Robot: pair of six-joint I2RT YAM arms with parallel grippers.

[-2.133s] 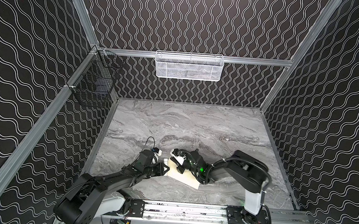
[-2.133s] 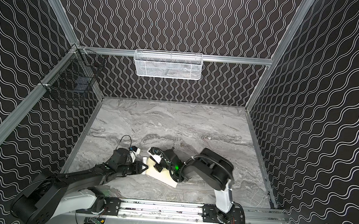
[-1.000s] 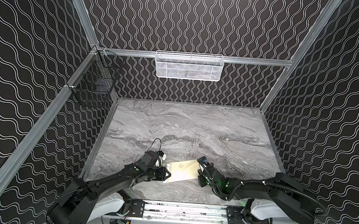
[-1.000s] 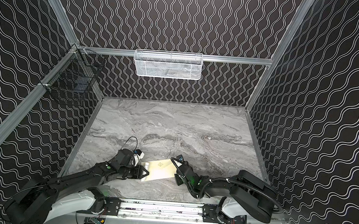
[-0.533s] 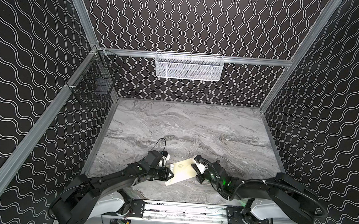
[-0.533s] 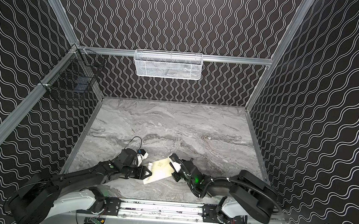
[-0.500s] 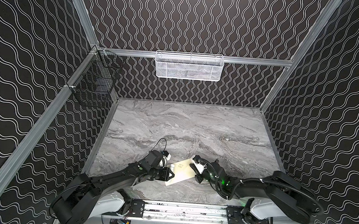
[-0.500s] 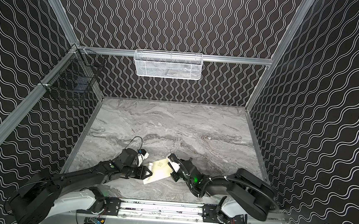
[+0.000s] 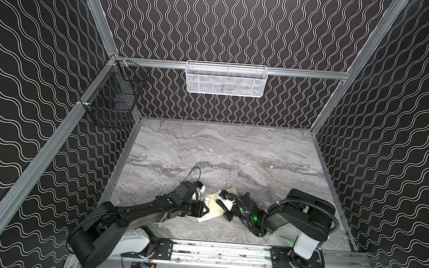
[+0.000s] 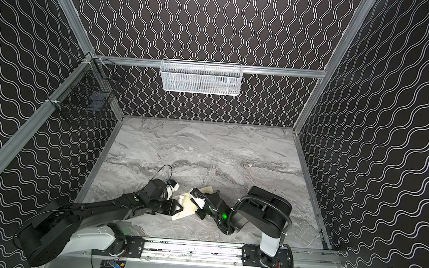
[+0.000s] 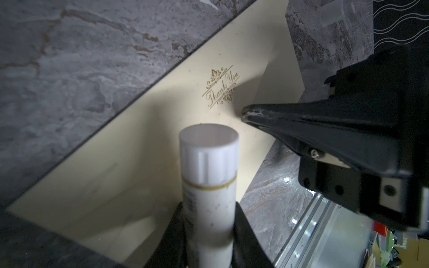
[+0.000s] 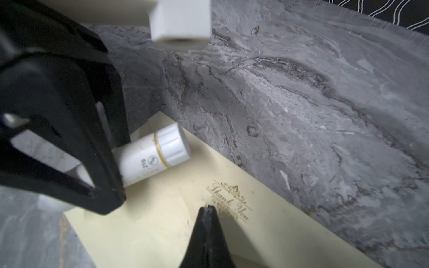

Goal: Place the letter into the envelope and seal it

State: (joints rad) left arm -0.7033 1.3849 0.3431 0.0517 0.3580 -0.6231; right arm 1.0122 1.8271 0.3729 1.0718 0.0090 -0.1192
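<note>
The cream envelope (image 11: 162, 130) lies flat on the grey marble table (image 9: 233, 151), near its front edge, with a gold "Thank You" emblem (image 12: 229, 201) facing up. In both top views it shows between the two arms (image 9: 212, 207) (image 10: 187, 211). My left gripper (image 11: 209, 234) is shut on a white capped tube (image 12: 153, 155), held low over the envelope. My right gripper (image 12: 207, 208) is shut and empty. Its tip (image 11: 243, 113) rests on the envelope beside the emblem. The letter is out of view.
A white mesh basket (image 9: 225, 79) hangs on the back wall and a black wire basket (image 9: 112, 101) on the left wall. An aluminium rail (image 9: 226, 251) runs along the table's front edge. Patterned walls close in three sides.
My right gripper has moved left from the envelope's right edge onto its face, and that arm's elbow has risen. The envelope has turned a little. My left gripper still holds the tube.
</note>
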